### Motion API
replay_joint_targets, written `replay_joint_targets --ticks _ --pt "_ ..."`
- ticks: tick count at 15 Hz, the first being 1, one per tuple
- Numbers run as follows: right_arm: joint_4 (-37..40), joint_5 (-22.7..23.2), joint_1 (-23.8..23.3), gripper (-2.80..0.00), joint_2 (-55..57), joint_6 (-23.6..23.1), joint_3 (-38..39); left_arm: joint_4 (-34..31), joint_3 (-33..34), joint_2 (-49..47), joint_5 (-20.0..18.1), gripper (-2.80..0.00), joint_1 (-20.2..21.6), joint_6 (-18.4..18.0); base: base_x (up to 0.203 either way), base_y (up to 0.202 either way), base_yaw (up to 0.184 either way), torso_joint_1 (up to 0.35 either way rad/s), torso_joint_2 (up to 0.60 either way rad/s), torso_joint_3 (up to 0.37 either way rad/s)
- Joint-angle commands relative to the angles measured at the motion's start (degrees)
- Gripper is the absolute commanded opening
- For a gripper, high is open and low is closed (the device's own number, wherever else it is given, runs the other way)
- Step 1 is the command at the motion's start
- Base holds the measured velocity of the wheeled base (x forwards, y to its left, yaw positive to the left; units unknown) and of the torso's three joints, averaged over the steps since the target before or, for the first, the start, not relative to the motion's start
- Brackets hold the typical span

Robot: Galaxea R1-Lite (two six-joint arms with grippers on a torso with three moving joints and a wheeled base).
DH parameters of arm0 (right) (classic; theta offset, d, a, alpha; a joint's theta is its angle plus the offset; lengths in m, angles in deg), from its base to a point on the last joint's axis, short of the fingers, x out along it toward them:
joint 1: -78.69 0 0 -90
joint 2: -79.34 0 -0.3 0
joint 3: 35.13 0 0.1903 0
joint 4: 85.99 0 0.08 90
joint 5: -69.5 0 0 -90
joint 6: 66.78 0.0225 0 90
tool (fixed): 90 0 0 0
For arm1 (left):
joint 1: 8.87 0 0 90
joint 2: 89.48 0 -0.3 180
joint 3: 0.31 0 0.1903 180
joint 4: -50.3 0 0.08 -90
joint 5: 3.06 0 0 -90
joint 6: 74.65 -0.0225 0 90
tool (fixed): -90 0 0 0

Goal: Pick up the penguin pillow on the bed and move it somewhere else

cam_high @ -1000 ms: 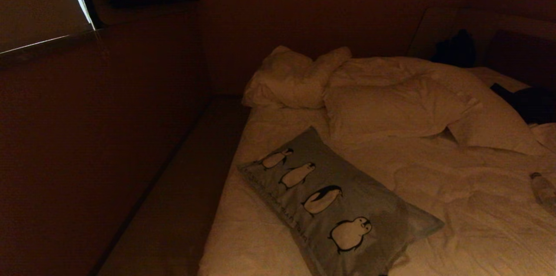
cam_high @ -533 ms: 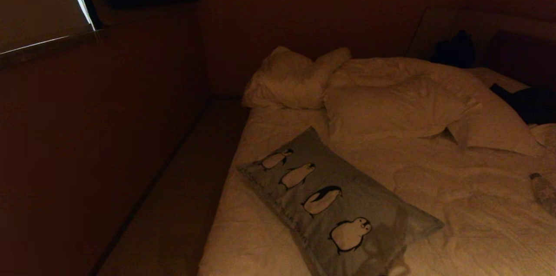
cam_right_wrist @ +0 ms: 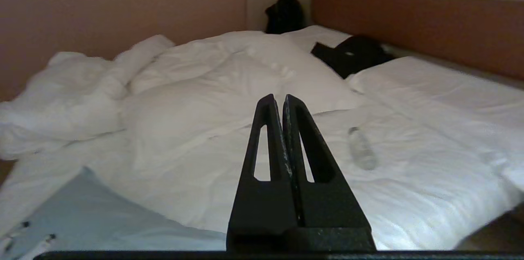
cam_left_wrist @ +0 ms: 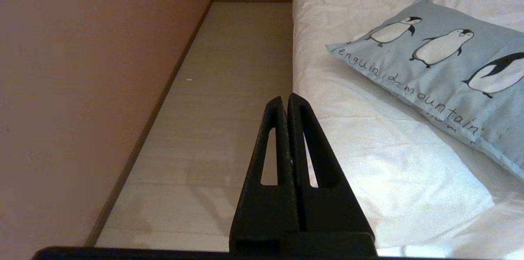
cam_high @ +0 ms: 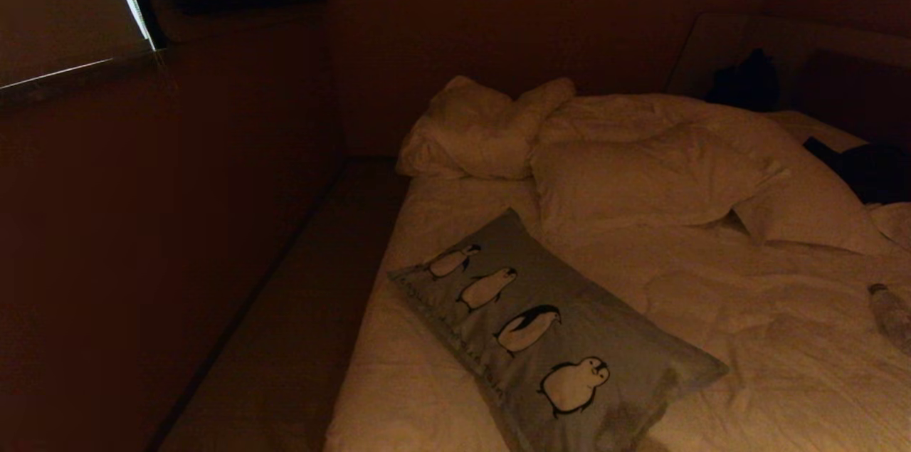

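penguin pillow (cam_high: 548, 338) lies lower centre on the bed (cam_high: 747, 338), clear bottle (cam_high: 888, 309) far right; left tool (cam_left_wrist: 285, 102) and right tool (cam_right_wrist: 277, 102) both pinched closed, holding nothing

Penguin pillow (cam_high: 562, 338) on bed (cam_high: 783, 366), left edge.

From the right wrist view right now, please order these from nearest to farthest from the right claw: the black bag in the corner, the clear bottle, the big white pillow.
1. Clear bottle: on the sheet, just beside the shut right claw.
2. Big white pillow: mid-bed, beyond it.
3. Black bag: far corner, by the headboard.
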Motion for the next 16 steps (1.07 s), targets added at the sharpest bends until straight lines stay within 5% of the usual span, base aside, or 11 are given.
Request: replay_joint_targets --ticks 1,11,16 --pt "1.75 0.05 0.03 -2.8 -2.87 -0.67 0.16 0.01 0.0 -0.02 0.03 -2.8 0.06 0.0 0.0 0.0 0.0 0.0 0.0 0.0" --pt "8.13 10.29 0.67 -2.8 -11.8 0.86 0.65 0.01 0.0 0.06 0.03 -2.8 0.06 0.0 0.0 0.0 0.0 0.0 0.0 0.0" --pt "9.71 13.97 5.51 -2.8 -16.52 1.64 3.2 0.01 0.0 0.0 0.03 -2.8 0.03 0.0 0.0 0.0 0.0 0.0 0.0 0.0"
